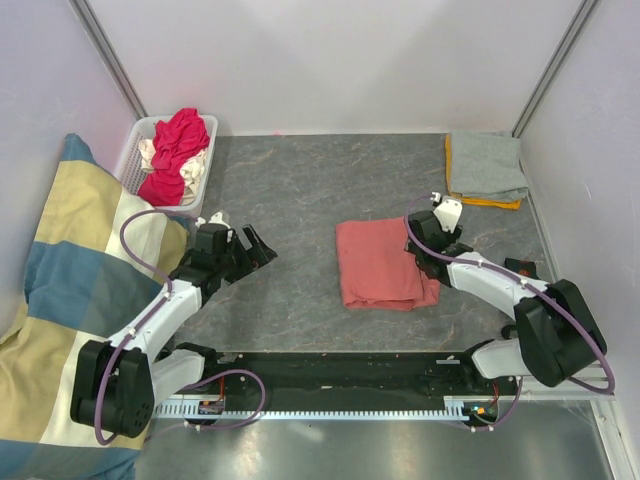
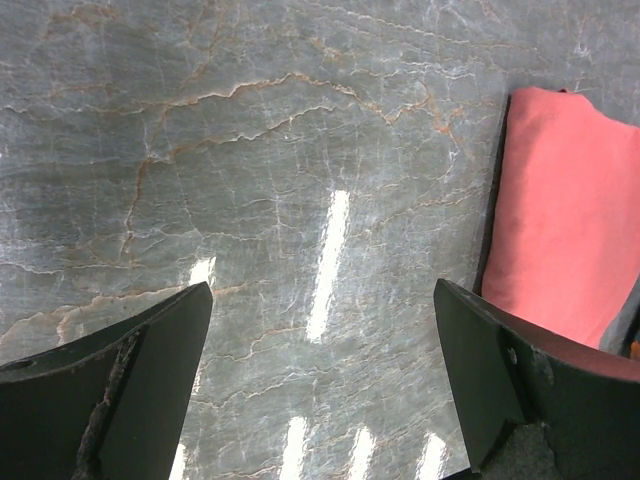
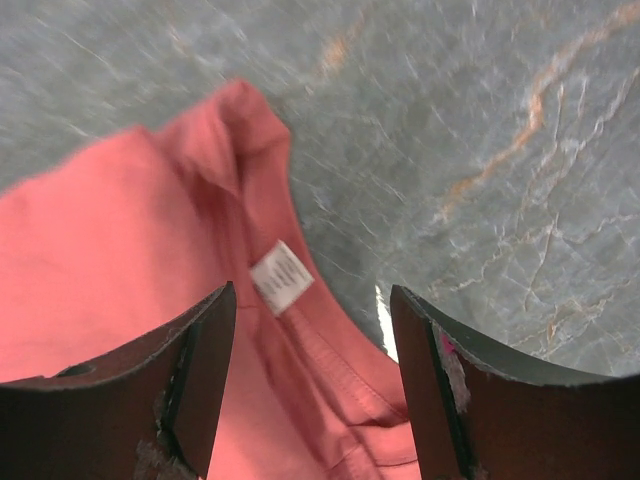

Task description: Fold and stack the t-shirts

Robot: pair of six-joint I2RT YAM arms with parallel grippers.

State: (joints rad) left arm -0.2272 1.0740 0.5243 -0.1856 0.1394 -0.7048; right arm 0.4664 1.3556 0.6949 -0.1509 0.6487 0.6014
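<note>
left gripper (image 2: 322, 288) spread wide over table (image 2: 250, 150); right gripper (image 3: 312, 291) parted over salmon-pink t-shirt (image 3: 100, 230) collar edge

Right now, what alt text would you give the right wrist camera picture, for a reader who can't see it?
A soft salmon-pink cotton t-shirt lies on a grey veined stone-look tabletop, its small white neck label showing between the two black fingers of the right pincer, which stands open over it, gripping nothing.
</note>
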